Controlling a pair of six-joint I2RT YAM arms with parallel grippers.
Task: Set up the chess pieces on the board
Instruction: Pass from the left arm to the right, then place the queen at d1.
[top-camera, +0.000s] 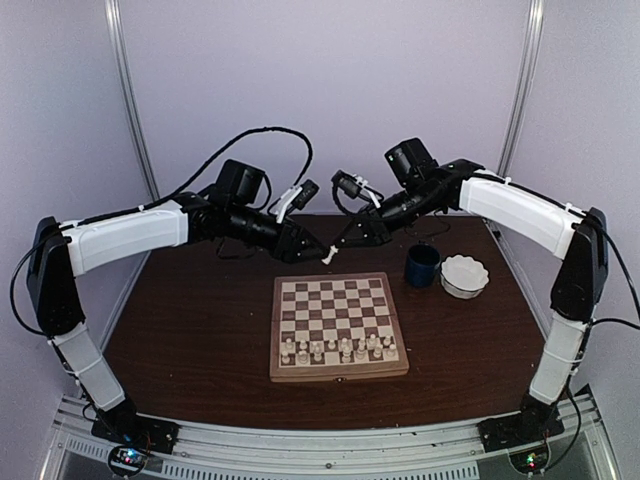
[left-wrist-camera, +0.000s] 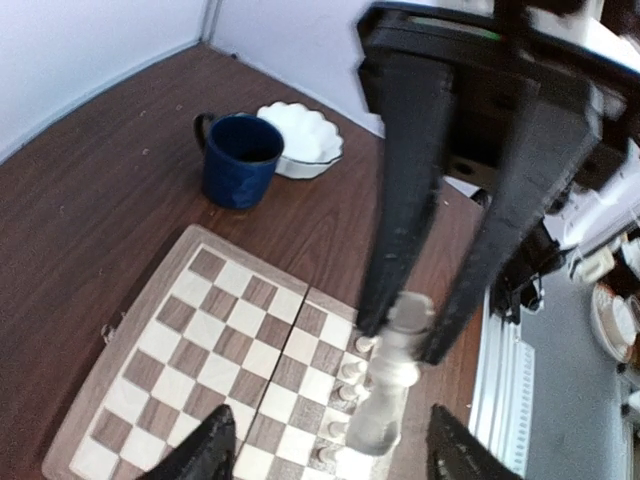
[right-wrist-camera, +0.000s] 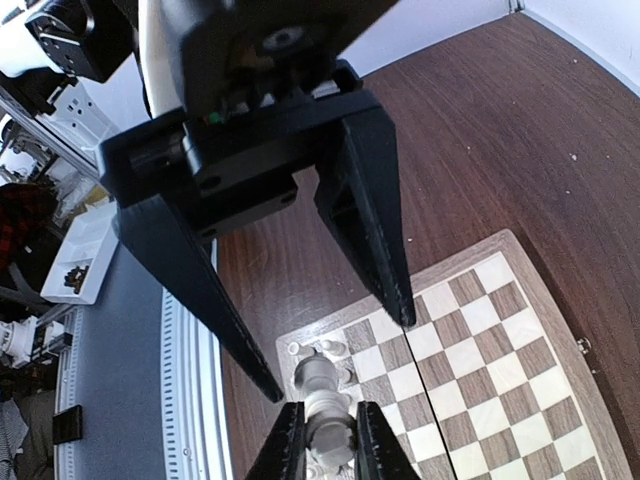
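Just beyond the far edge of the board (top-camera: 338, 376), centre of the overhead view: my two arms meet tip to tip, with one cream piece between them.
Right gripper (left-wrist-camera: 400, 335): clamped on the held piece (left-wrist-camera: 385, 405). In my right wrist view my fingers (right-wrist-camera: 285, 445) press against it from both sides at the bottom edge of the frame.
Left gripper (right-wrist-camera: 338, 356): fingers apart, standing on either side of the held piece without touching it.
Left fingers (left-wrist-camera: 205, 450): only the dark tips show, cut off at the bottom of my left wrist view.
Held piece: tall and pale, hanging in the air over the board. It is blurred, so I cannot tell its kind, and its lower end is between my fingers in the right wrist view.
Chess pieces (top-camera: 335, 348): standing in the two nearest rows of the board, lower centre of the overhead view. They are too small to count or name, and some are hidden behind the held piece in the wrist views.
Board: lying flat on the brown table (top-camera: 190, 320).
Blue mug (left-wrist-camera: 238, 158): upper left of the left wrist view, just beside the white scalloped bowl (left-wrist-camera: 300, 138).
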